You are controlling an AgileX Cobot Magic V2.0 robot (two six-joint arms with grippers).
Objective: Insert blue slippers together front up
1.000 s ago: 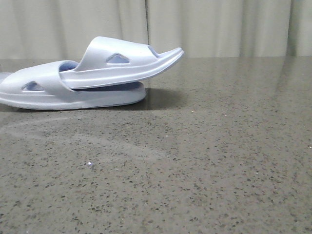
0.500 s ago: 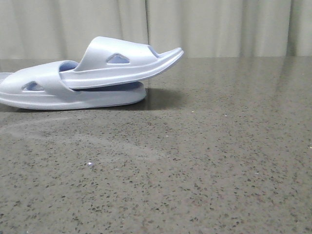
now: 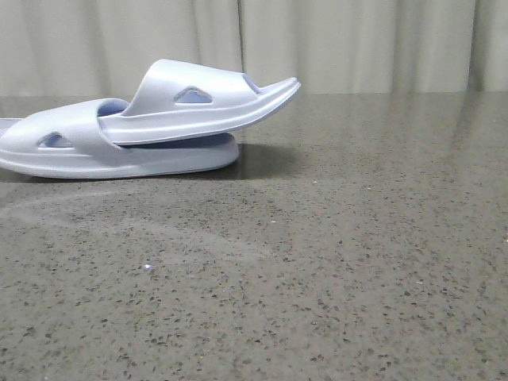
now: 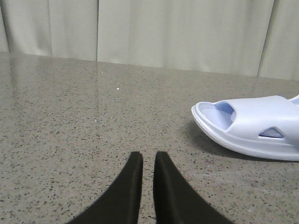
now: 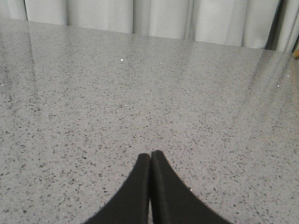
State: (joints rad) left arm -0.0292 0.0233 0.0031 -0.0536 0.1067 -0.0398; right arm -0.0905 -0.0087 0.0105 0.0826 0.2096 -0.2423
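Note:
The blue slippers lie at the far left of the table in the front view. The lower slipper (image 3: 119,155) rests flat. The upper slipper (image 3: 190,99) is tucked under its strap and slants up to the right, its front raised. No gripper touches them. The left wrist view shows one end of the lower slipper (image 4: 252,126) off to one side of my left gripper (image 4: 148,156). That gripper stands open by a narrow gap with nothing in it. My right gripper (image 5: 150,154) is shut and empty over bare table, with no slipper in its view.
The speckled grey-brown table (image 3: 317,262) stretches across the front view, with a pale curtain (image 3: 357,40) behind its far edge. Neither arm shows in the front view.

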